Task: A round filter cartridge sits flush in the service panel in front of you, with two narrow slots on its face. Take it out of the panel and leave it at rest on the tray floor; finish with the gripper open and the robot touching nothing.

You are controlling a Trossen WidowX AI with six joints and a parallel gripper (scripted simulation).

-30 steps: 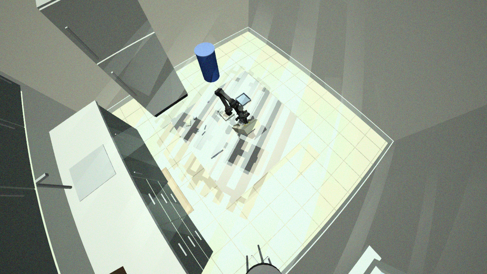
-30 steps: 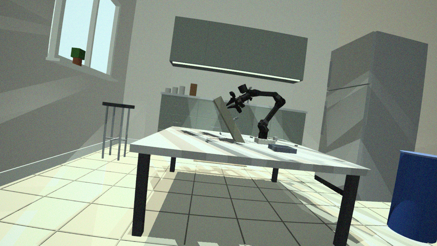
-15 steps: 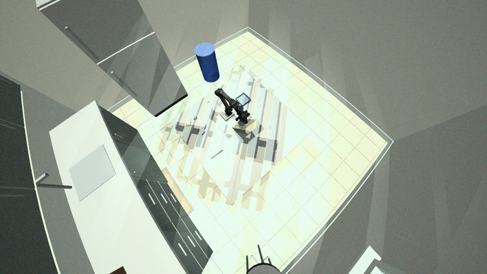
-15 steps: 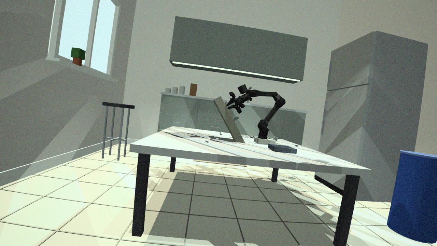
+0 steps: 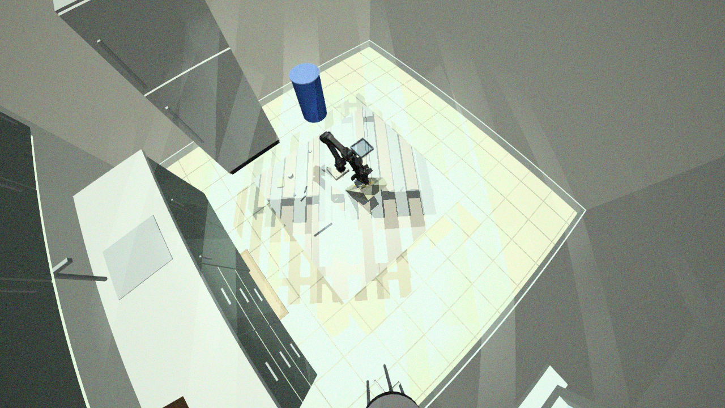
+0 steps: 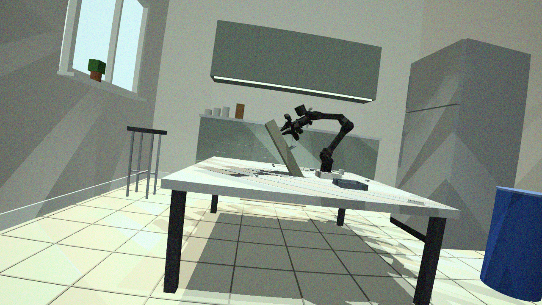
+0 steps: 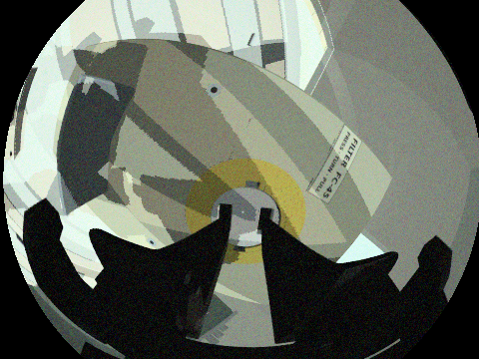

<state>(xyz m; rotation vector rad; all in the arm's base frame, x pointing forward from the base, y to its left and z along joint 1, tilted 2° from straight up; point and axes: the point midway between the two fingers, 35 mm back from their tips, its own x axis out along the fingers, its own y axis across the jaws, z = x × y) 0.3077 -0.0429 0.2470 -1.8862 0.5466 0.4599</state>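
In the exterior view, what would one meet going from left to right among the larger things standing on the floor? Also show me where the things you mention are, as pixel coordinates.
Bar stool (image 6: pixel 146 130), white-topped table (image 6: pixel 242 191), blue cylinder (image 6: pixel 511 242) (image 5: pixel 310 96).

The panel (image 5: pixel 358 192) (image 6: pixel 284 148) (image 7: pixel 294 135) stands on the table (image 6: pixel 242 186), beside the tray (image 5: pixel 362 147) (image 6: pixel 350 185).
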